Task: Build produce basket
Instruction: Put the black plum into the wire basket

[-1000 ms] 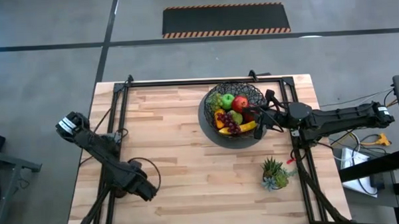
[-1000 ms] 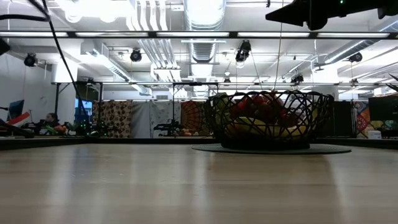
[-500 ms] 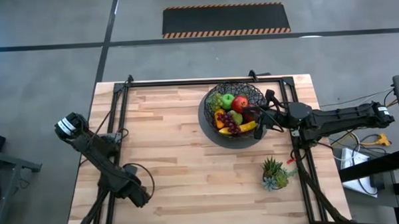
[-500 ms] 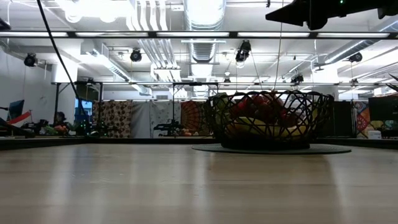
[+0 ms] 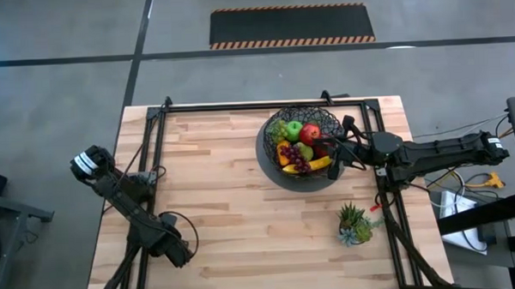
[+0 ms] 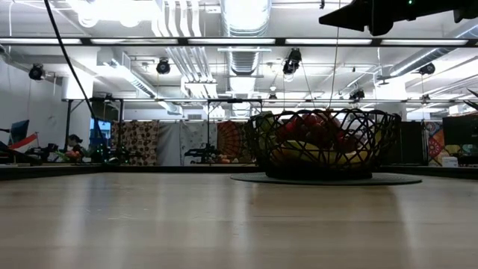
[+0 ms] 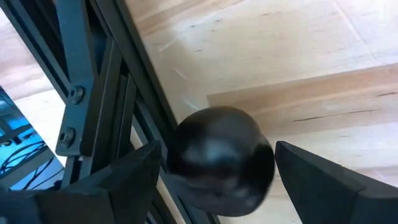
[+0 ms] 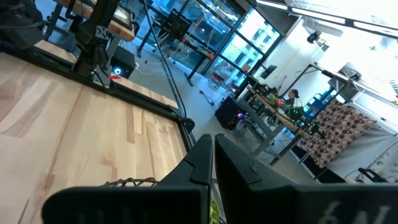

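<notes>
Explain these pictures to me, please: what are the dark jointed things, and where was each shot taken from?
They are two robot arms at a wooden table. One picture looks straight down, one looks level across the tabletop, and two come from cameras on the arms' wrists. The wire basket holds toy fruit: a red apple, a green apple, purple grapes. A small potted plant stands nearer the front. The right gripper is shut at the basket's rim, holding nothing visible. The left gripper is closing around a dark round object at the table's front left corner.
</notes>
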`<state>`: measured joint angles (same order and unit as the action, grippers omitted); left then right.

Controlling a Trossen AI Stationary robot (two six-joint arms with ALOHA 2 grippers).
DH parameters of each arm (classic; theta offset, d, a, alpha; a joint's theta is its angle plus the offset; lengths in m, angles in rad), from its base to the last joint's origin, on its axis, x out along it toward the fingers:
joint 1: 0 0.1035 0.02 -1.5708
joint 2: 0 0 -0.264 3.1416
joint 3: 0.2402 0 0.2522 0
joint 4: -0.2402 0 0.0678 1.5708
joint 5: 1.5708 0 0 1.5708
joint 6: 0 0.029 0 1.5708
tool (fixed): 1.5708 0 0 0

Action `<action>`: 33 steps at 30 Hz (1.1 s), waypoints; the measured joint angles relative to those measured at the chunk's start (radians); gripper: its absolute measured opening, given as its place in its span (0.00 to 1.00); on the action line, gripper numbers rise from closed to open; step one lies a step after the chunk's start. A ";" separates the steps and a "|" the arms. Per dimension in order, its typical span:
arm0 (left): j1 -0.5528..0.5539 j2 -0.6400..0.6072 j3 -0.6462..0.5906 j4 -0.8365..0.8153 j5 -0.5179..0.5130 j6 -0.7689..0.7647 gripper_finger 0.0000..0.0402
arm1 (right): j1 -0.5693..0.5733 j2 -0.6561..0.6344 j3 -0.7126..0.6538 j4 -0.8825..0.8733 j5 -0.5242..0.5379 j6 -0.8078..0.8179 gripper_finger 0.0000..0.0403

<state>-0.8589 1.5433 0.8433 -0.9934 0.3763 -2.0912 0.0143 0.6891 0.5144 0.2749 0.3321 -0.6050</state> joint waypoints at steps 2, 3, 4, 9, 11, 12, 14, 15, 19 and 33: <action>-0.001 0.000 0.000 0.002 0.000 0.002 0.72 | 0.000 0.000 0.000 0.000 0.000 0.000 0.02; -0.001 0.000 0.000 0.005 0.000 0.002 0.70 | 0.000 0.000 0.000 0.000 0.000 -0.001 0.02; -0.001 0.000 0.000 0.006 -0.001 0.002 0.69 | 0.000 0.000 0.000 0.000 0.000 -0.001 0.02; -0.001 0.000 0.000 0.009 -0.006 0.007 0.60 | 0.000 0.000 0.000 0.000 0.000 -0.001 0.02; -0.001 0.000 0.002 0.010 -0.010 0.010 0.58 | 0.000 0.000 0.000 0.000 0.000 0.000 0.02; -0.001 0.000 0.004 0.009 -0.016 0.014 0.57 | 0.000 0.000 0.000 0.000 0.000 0.000 0.02; 0.007 0.000 0.019 0.013 -0.053 0.043 0.56 | 0.000 0.000 0.000 0.000 0.000 0.001 0.02; 0.014 0.000 0.033 0.017 -0.088 0.067 0.56 | 0.000 0.000 0.000 0.000 0.000 0.001 0.02; 0.055 -0.002 0.122 0.021 -0.328 0.219 0.56 | 0.000 0.000 0.000 0.000 0.000 0.002 0.02; 0.323 -0.007 0.336 0.260 -0.912 1.265 0.55 | 0.000 0.081 0.000 0.006 -0.214 -0.021 0.02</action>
<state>-0.5356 1.5364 1.1797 -0.7336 -0.5358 -0.8262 0.0147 0.7704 0.5144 0.2811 0.1177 -0.6259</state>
